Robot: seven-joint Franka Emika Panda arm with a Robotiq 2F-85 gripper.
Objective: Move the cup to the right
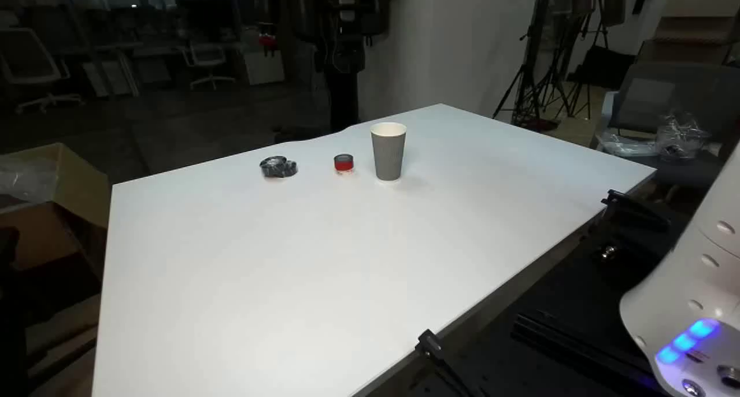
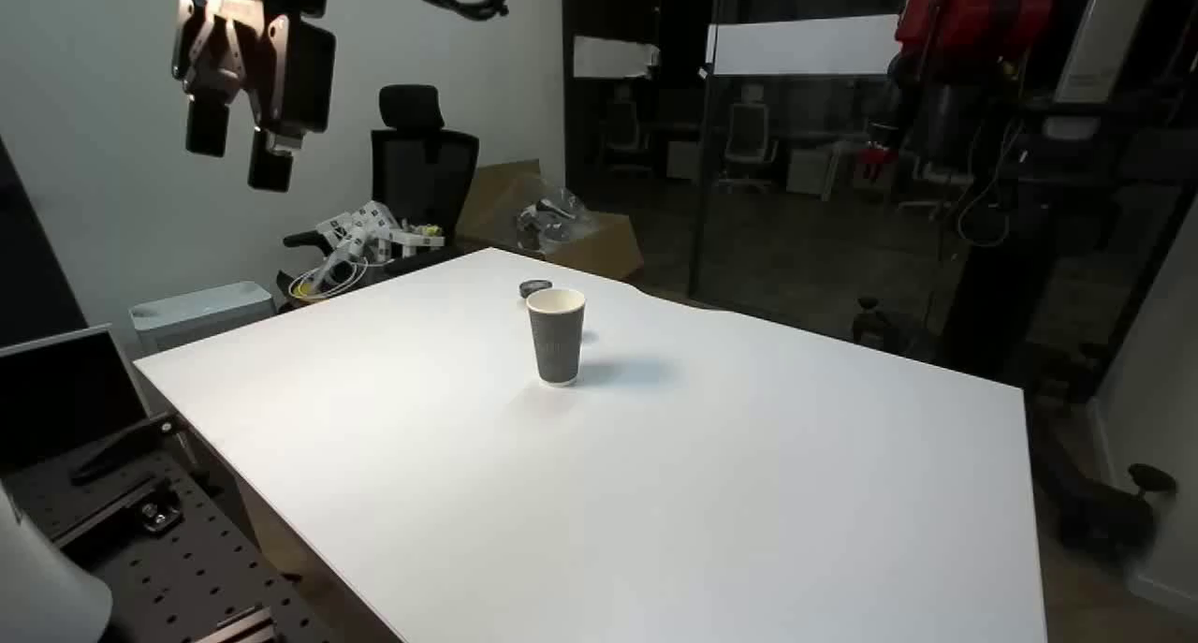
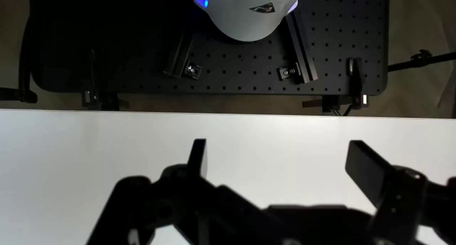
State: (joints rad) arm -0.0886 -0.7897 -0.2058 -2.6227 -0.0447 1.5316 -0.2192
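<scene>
The gripper (image 2: 239,144) is hanging high above the desk (image 1: 243,270), showing in the upper left of an exterior view, with dark cables (image 2: 487,7) looping near it and its fingers (image 3: 367,168) pointing down. Those fingers are standing wide apart, the white desk top showing through the gap in the wrist view. There the gripper is filling the lower part, and one straight desk edge is running across just beyond the fingertips. The arm (image 1: 725,206) is rising from its base (image 1: 673,299), which is sitting just outside that edge over a black perforated plate (image 3: 249,79), a strip of blue lights (image 1: 686,342) glowing on its flank.

The cup (image 1: 388,157) is standing upright at about the middle of the desk, well in from every edge and corner, its pale rim facing up and its grey-brown ribbed wall tapering toward the foot. The gripper is hovering well apart from it. A small red-and-dark object (image 1: 343,164) is sitting just beside the cup, apart from it, toward the desk corner nearest the cardboard box (image 1: 81,186). A dark rounded object (image 1: 277,167) is lying farther toward that same corner, closer to the edge opposite the base. That opposite edge is bending in a gentle curve partway along, and the cup is showing well inside it in both exterior views
</scene>
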